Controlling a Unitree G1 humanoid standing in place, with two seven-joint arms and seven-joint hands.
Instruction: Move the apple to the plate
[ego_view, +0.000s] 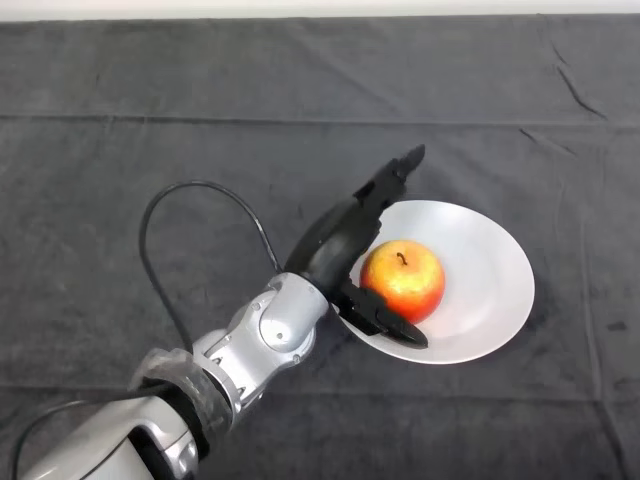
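**Apple sits in the plate, hand spread wide beside it**

The apple (403, 279) rests inside the white plate (495, 280), a little left of the plate's middle, stem up, and looks settled on the plate's floor. The left hand (338, 245) is at the plate's left rim, spread wide with nothing in its hold: the fingers (392, 178) reach up and away past the far rim, while the thumb (385, 318) lies low across the near-left rim, just under the apple. From where I stand, the apple sits in the gap between thumb and fingers, just beside the palm; whether the thumb touches its skin I cannot tell.

The step in hand looks like the release and pull-back. To do it well, I would keep the hand as wide as it is and draw it out to the left and slightly upward, so the thumb clears the rim without hooking it. A dragged thumb could tip the plate or nudge the apple, which may roll toward the far edge. The dark cloth over the desk (120, 180) should keep the plate from sliding much.
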